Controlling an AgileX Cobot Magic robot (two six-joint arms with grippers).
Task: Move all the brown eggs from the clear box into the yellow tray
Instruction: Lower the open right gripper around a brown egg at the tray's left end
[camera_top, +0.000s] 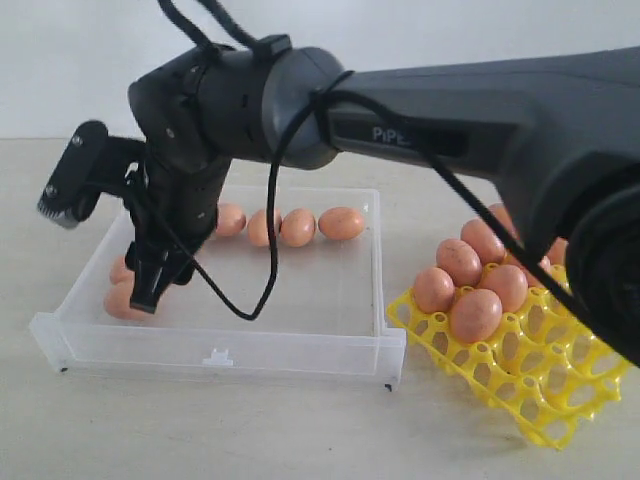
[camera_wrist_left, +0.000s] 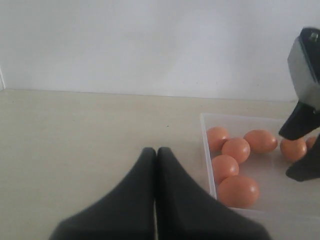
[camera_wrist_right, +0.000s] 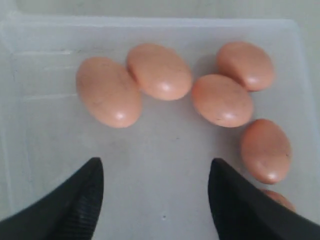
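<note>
Brown eggs (camera_wrist_right: 159, 71) — several in clear box (camera_top: 300, 345), row at 12 o'clock wall; right gripper (camera_wrist_right: 156, 167) parted, empty, over box; left gripper (camera_wrist_left: 156, 150) closed.

Orange-brown eggs (camera_wrist_right: 108, 91) (few faint dark specks), yellow tray (camera_top: 540, 400) — open lattice, clear box (camera_top: 230, 345)

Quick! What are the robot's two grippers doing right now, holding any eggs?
Left gripper: closed, fingers together, holding nothing.
Right gripper: open, empty, over the clear box.
</note>
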